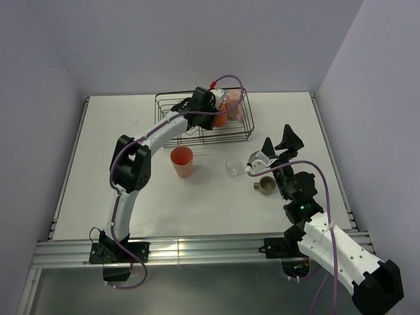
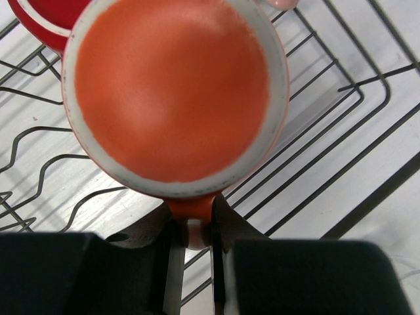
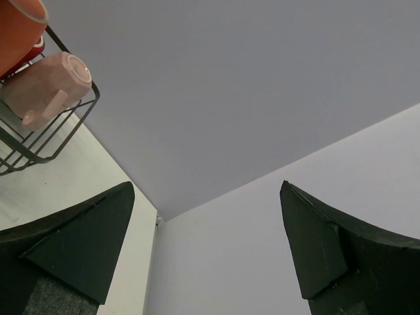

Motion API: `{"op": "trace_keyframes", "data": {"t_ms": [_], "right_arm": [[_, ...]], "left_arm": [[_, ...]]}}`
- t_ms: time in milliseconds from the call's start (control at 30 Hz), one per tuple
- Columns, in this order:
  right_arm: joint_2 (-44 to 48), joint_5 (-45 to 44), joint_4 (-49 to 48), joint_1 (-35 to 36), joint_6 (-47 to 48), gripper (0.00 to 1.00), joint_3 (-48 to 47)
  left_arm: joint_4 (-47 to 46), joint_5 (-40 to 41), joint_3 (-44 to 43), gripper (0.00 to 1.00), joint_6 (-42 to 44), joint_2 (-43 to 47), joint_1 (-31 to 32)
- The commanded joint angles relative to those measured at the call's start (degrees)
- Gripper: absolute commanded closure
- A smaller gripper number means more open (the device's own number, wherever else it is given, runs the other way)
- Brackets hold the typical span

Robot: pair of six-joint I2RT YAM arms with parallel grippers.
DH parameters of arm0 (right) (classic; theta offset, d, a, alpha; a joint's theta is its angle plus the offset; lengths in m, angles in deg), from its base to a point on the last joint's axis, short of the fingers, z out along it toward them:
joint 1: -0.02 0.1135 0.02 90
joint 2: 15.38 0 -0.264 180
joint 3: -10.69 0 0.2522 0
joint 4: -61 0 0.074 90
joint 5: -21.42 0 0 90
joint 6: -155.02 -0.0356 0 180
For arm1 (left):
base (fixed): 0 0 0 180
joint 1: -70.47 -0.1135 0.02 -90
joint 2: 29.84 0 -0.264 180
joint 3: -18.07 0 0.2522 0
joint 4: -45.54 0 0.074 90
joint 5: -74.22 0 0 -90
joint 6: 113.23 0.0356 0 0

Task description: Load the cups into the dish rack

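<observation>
While the left arm reaches over the white worktop (image 1: 197,210) to the rectangular black wire dish rack (image 1: 167,102) at its far side, a salmon handleless tumbler (image 1: 182,161), a clear glass (image 1: 233,167) and a small grey-olive mug (image 1: 266,186) stand outside it, near the right pincer (image 1: 279,142). Seen from the left wrist, the left pincer (image 2: 193,246) is clenched on the orange mug (image 2: 172,92) by its handle, above the rack's wires, with a red mug (image 2: 46,16) just beside. Seen from the right wrist, the right pincer gapes, released. A pale pink mug (image 3: 49,82) lies tilted in the rack's corner.
</observation>
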Motion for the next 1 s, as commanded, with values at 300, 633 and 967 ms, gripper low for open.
{"op": "trace_keyframes", "data": {"t_ms": [300,633,967], "right_arm": [[0.4,-0.1,-0.1,-0.4,-1.1,0.00,-1.9],[0.6,0.2,0.4,-0.4,-0.8,0.00,-2.0],[0.6,0.8,0.8,-0.4,-0.9,0.00,-2.0]], "left_arm": [[-7.6,0.1,3.5,1.00,2.9,3.8,0.2],[-5.8,0.9,2.1,1.00,5.1,1.9,0.2],[-4.2,-0.3,-0.9,1.00,5.8,0.8,-0.8]]}}
